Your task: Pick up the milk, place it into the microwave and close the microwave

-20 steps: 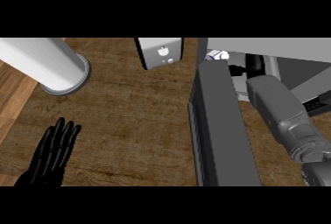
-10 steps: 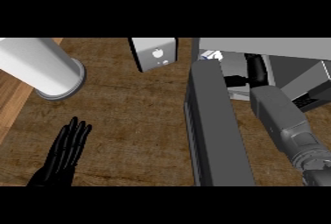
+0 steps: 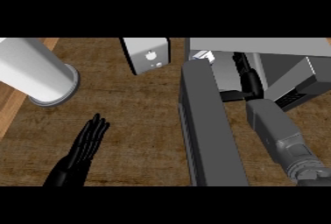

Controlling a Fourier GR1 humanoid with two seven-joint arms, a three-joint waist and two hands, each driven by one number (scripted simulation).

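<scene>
Inside the microwave (image 3: 258, 46) stands the white milk (image 3: 202, 55); right hand (image 3: 249, 81) fingers straight, left hand (image 3: 87, 142) flat

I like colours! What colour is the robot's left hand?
Black. The left hand shows in the head view.

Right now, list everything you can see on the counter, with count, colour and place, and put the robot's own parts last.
Counter: one, brown wood grain, fills the view.
Cylinder: one, white-grey, upper left.
Small box: one, white with dark sides, top centre.
Microwave: one, grey, upper right.
Microwave door: one, dark grey, swung open, centre right.
Milk: one, white, mostly hidden, just inside the microwave.
Left hand: one, black, fingers straight, lower left.
Right hand: one, black, inside the microwave; fingers unclear.
Right forearm: one, grey, lower right.
</scene>
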